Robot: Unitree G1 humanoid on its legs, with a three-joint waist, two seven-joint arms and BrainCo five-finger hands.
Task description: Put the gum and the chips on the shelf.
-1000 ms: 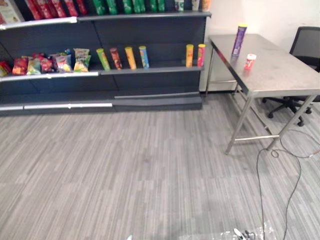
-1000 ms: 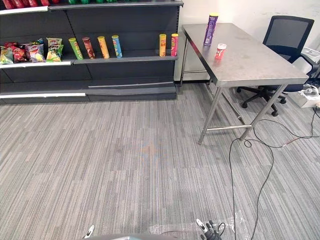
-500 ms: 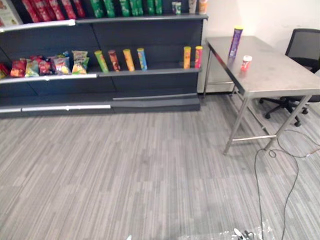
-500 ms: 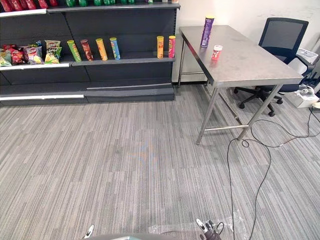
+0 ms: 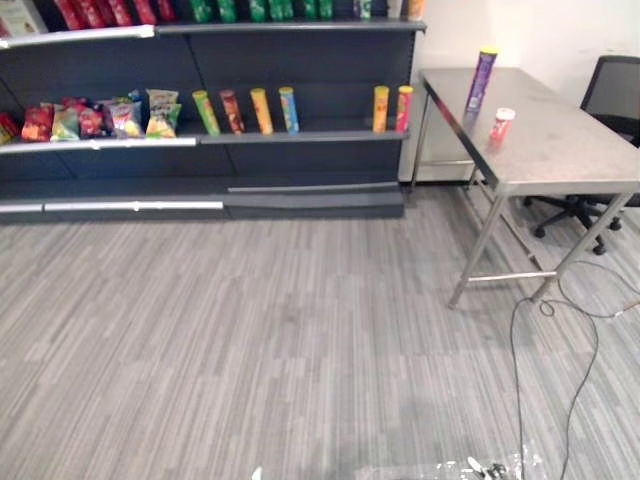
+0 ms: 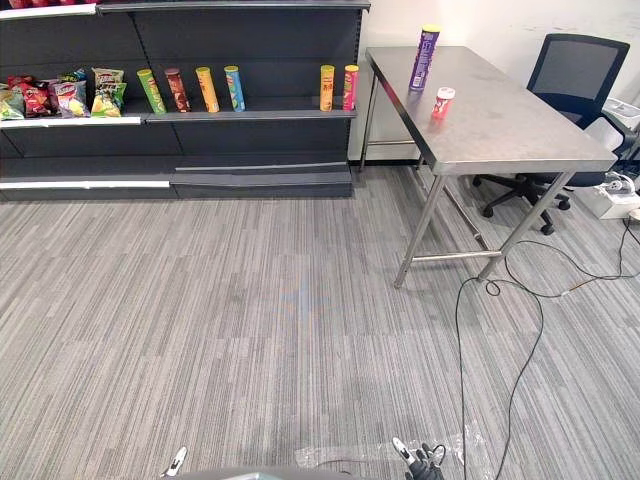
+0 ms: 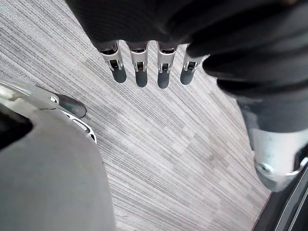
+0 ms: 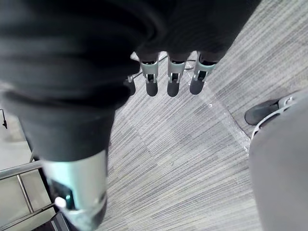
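Note:
A tall purple chips can (image 5: 481,78) with a yellow lid stands upright at the far end of the steel table (image 5: 560,150). A small red-and-white gum jar (image 5: 501,124) stands a little nearer on the same table. The dark shelf (image 5: 300,150) runs along the back wall at the left. My left hand (image 7: 149,62) hangs over the carpet with straight fingers, holding nothing. My right hand (image 8: 173,72) also hangs open above the floor, empty.
The middle shelf board holds several upright chips cans (image 5: 260,110) and snack bags (image 5: 110,120) at its left; bare board lies between the cans. A black office chair (image 6: 575,80) stands behind the table. Grey carpet (image 5: 250,330) stretches between me and the shelf.
The whole picture shifts slightly between frames, so the camera moved. The can, jar and shelf goods have stayed put.

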